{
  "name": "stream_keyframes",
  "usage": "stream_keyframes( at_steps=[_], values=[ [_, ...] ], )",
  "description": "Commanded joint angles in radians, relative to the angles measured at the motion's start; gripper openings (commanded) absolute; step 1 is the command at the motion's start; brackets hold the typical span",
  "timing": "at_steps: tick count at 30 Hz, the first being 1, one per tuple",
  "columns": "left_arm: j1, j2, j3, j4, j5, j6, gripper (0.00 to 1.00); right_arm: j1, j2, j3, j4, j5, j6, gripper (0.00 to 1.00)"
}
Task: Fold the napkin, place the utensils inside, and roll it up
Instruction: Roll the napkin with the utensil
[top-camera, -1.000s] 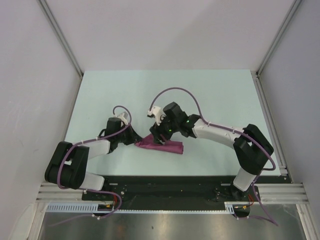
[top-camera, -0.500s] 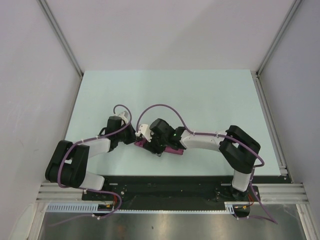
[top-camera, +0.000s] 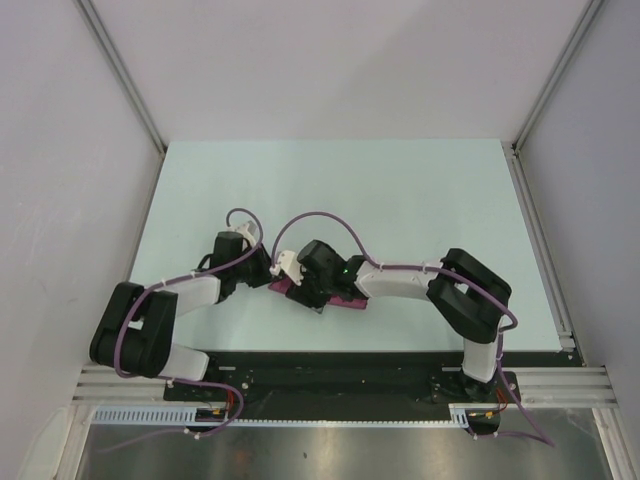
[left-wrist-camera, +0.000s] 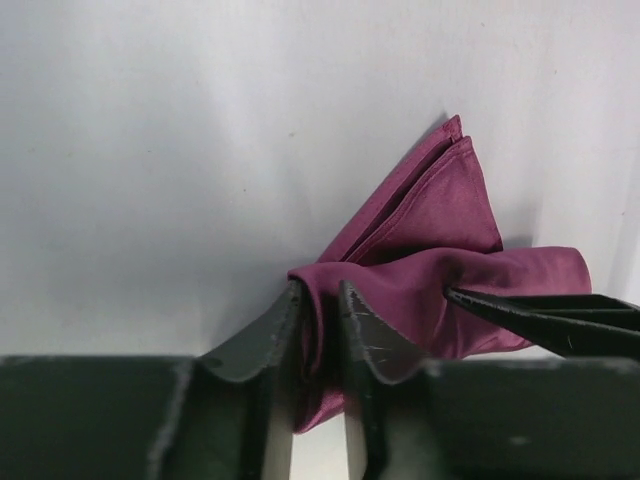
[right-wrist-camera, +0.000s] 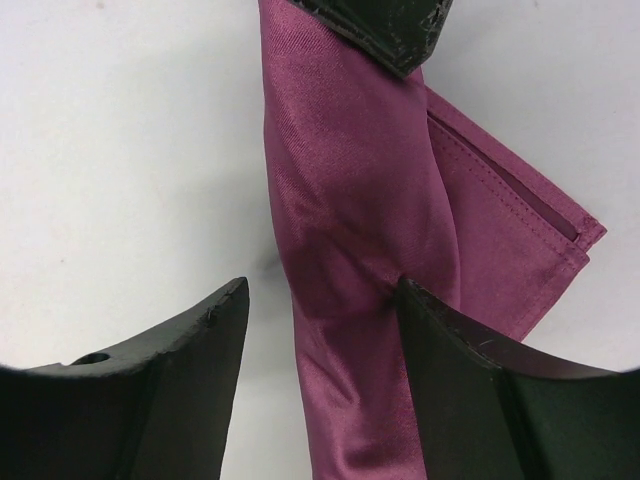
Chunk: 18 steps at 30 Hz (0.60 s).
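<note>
The plum napkin (top-camera: 347, 299) lies rolled and bunched on the table between my two arms. In the left wrist view the napkin (left-wrist-camera: 430, 260) has a fold between the fingers of my left gripper (left-wrist-camera: 318, 292), which is slightly open around it. In the right wrist view my right gripper (right-wrist-camera: 322, 300) is open and straddles the rolled napkin (right-wrist-camera: 350, 230), its right finger (right-wrist-camera: 450, 350) touching the cloth. The left gripper's finger (right-wrist-camera: 385, 25) shows at the top of that view. In the top view the left gripper (top-camera: 268, 277) and right gripper (top-camera: 300, 285) sit close together. No orange utensil is visible.
The pale table (top-camera: 400, 190) stretches behind and to both sides. White walls with metal posts (top-camera: 120, 75) enclose it. A black rail (top-camera: 330, 365) runs along the near edge by the arm bases.
My right arm has swung left and down over the napkin, covering most of it. The napkin now looks more bunched. The left arm has barely moved.
</note>
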Motion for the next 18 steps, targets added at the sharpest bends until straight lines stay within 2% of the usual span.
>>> stream_keyframes(
  at_steps=[1, 9, 14, 18],
  values=[
    [0.004, -0.075, 0.039, -0.029, -0.037, 0.01, 0.3, -0.018, 0.029, 0.029, 0.012, 0.037, -0.012, 0.66],
    [0.005, -0.213, 0.02, -0.079, -0.152, 0.01, 0.35, -0.055, 0.064, 0.047, -0.012, -0.008, -0.003, 0.64],
    [0.005, -0.307, -0.049, -0.067, -0.173, 0.01, 0.45, -0.083, 0.103, 0.088, -0.075, -0.075, 0.004, 0.52],
    [0.005, -0.35, -0.082, -0.076, -0.183, 0.009, 0.49, -0.116, 0.133, 0.124, -0.124, -0.207, 0.024, 0.42]
  ],
)
